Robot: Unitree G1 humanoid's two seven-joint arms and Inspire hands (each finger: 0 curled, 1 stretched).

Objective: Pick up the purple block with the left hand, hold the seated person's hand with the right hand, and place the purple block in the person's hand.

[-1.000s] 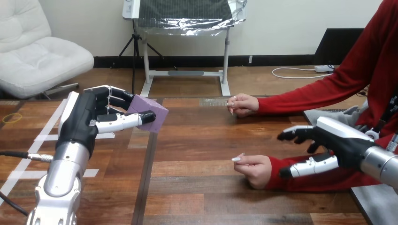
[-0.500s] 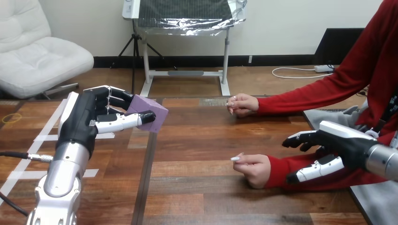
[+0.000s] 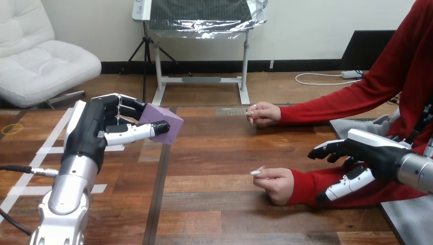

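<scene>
Right robot hand [image 3: 368,151] drawn back, open and empty, left robot hand [image 3: 94,128] raised, gripping purple block [image 3: 170,117]

The head view looks forward and down across the bench [image 3: 224,153] from close above its near edge (the left arm [image 3: 66,189] enters at bottom left, the right arm [image 3: 416,172] from the right edge).
</scene>
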